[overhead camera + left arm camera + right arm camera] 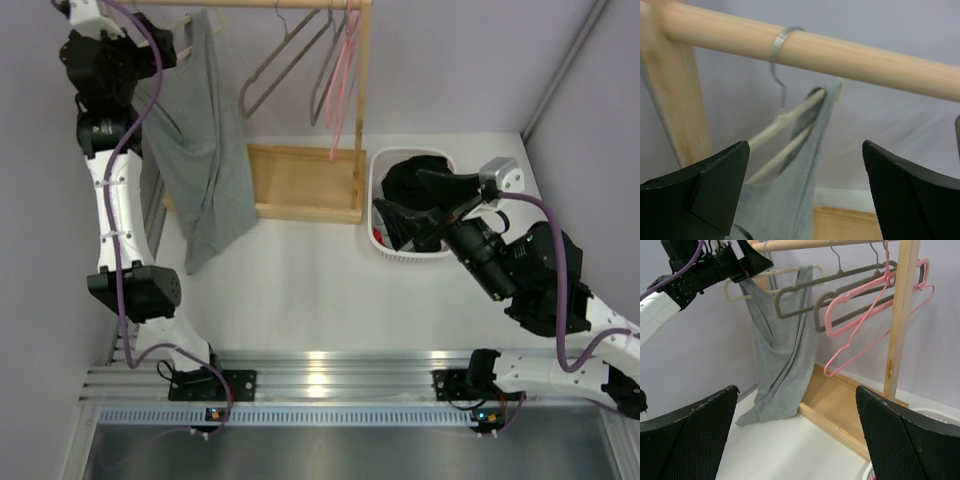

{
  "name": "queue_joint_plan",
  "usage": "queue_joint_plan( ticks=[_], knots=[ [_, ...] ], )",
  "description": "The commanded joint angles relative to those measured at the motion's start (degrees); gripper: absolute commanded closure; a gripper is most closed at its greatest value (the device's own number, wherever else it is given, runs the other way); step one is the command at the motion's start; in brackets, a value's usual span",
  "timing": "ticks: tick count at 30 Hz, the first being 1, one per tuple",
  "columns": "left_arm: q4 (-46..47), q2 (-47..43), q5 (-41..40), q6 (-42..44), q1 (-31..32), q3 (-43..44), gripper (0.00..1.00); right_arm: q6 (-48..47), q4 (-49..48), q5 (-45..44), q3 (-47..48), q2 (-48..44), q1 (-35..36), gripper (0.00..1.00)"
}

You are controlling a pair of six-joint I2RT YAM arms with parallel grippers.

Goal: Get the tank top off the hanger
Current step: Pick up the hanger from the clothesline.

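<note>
- While the tank top (782, 350) hangs by both straps from the cream hanger (795, 112) on the wooden rail (840, 52), the left gripper (805, 150) sits just before it with its jaws wide apart. Strap and hanger show between the fingers; neither is gripped.
- Right gripper (402, 195): jaws spread and holding nothing, over the white basket (410, 257), well apart from the garment.
- Count: one tank top; one cream hanger; two bare grey hangers (840, 276); pink hangers (344, 75), number unclear; one basket holding dark cloth.
</note>
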State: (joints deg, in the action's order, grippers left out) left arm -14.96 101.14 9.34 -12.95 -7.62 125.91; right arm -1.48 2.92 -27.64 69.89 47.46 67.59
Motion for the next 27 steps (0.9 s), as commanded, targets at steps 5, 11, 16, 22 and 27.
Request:
queue_joint_plan(
  ticks=[5,11,16,22,27],
  knots=[
    [10.6,5.1,14.3,-8.0,-6.5,11.5,0.01,-0.5,0.2,0.7,2.8,-0.8,-0.5,0.01],
    [12.1,10.6,18.1,-5.7,-7.4,16.1,0.02,-1.2,0.2,-0.3,3.2,-0.1,-0.5,0.01],
    [12.1,13.1,16.4,-2.5,-7.5,16.2,0.02,-2.4,0.2,-0.8,3.8,0.5,-0.5,0.01],
    [13.1,14.8,15.1,-1.6,-7.6,16.4,0.06,-3.9,0.2,-1.0,4.8,2.3,-0.5,0.01],
    [13.1,14.8,14.5,0.4,-7.6,13.8,0.14,-4.3,0.2,-0.8,5.5,4.3,-0.5,0.01]
  ],
)
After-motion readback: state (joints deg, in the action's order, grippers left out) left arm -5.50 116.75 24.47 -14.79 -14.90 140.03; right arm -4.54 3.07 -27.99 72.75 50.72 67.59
